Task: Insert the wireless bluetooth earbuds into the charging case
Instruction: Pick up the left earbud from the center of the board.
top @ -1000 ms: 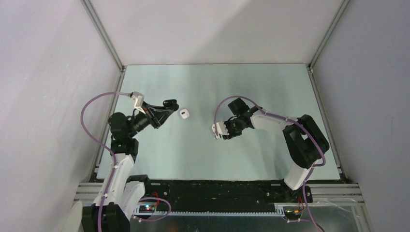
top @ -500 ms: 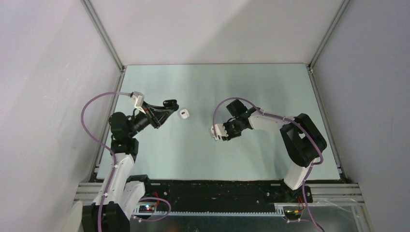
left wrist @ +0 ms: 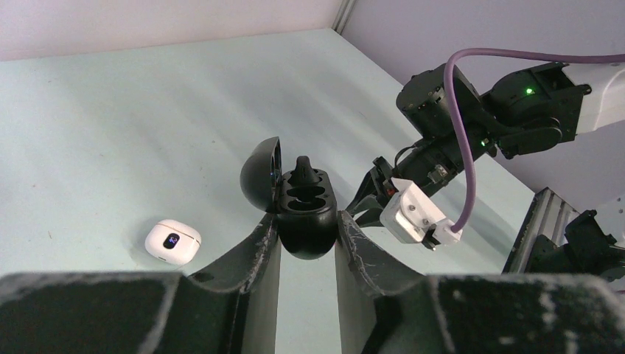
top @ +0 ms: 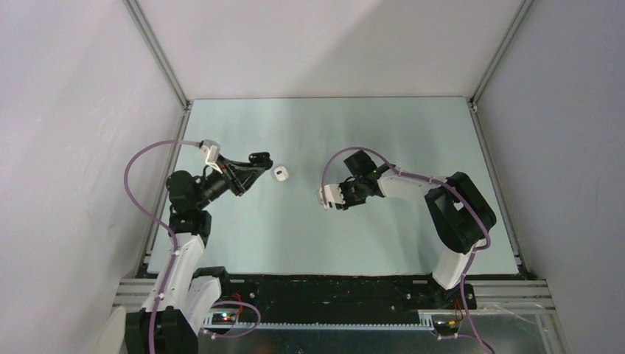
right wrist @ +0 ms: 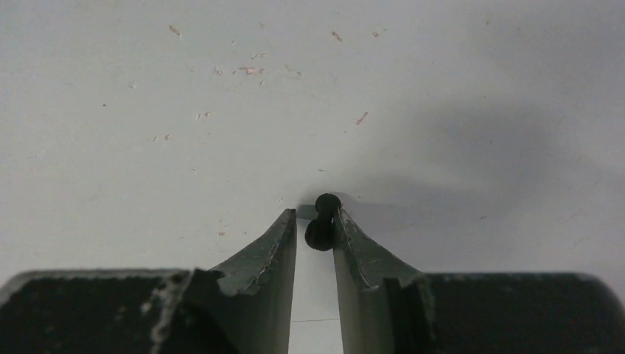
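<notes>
My left gripper (top: 257,159) is shut on the open black charging case (left wrist: 298,214) and holds it above the table. One black earbud (left wrist: 302,168) stands in a slot of the case. My right gripper (top: 340,198) is low at mid table. Its jaws stand narrowly around a second black earbud (right wrist: 322,221), which lies between the fingertips and touches the right finger (right wrist: 348,236). A closed white case (top: 281,173) lies on the table beside the black case; it also shows in the left wrist view (left wrist: 172,240). No white earbuds show.
Grey walls with metal frame posts (top: 158,55) enclose the pale green table (top: 383,133) on three sides. The right arm's white wrist camera (left wrist: 413,215) with its purple cable hangs close to the right of the black case.
My right gripper has shifted slightly left and toward the back, staying low over the table. The left arm and both cases have not moved.
</notes>
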Controlling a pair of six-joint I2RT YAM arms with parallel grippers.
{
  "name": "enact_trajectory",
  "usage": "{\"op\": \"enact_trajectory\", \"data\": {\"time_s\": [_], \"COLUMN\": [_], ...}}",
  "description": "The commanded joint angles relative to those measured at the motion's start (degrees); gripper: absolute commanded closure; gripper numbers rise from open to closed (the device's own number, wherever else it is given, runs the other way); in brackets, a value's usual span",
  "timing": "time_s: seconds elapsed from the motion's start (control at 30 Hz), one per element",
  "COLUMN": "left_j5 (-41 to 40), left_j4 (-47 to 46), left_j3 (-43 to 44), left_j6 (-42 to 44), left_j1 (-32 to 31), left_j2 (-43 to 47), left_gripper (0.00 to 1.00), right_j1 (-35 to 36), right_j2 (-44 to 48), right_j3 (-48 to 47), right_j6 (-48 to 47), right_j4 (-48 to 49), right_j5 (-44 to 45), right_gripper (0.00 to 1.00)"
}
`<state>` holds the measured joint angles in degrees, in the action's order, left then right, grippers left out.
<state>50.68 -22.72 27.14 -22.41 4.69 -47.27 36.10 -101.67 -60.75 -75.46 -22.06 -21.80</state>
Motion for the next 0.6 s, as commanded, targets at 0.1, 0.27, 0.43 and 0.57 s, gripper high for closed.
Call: {"op": "enact_trajectory", "data": {"time_s": [0.1,0.27,0.43,0.57], "left_j5": [-0.7,-0.6,1.0,5.7], "left_j4": [-1.0,-1.0,-1.1,-2.1], "left_j3": [1.3,1.3,1.4,2.2], "left_j6": [1.2,1.2,3.2,8.0], "left_j1": [0.6,0.6,0.5,-0.4], "left_j2": [0.5,0.4,-0.7,-3.5], "left_gripper": [1.00,1.00,1.00,1.00], "right_j1": [0.0,0.1,0.3,0.5], "right_j2": [0.4,1.2,5.1,8.8], "right_j3": [-0.1,-2.1,-7.7,-18.3], "right_j6": [3.5,6.3,12.6,22.0], "right_j4": [1.2,-0.8,-6.6,-14.4], "right_j5": [0.7,-0.1,-3.6,-9.7], "right_gripper": [0.77,0.88,0.95,0.95]}}
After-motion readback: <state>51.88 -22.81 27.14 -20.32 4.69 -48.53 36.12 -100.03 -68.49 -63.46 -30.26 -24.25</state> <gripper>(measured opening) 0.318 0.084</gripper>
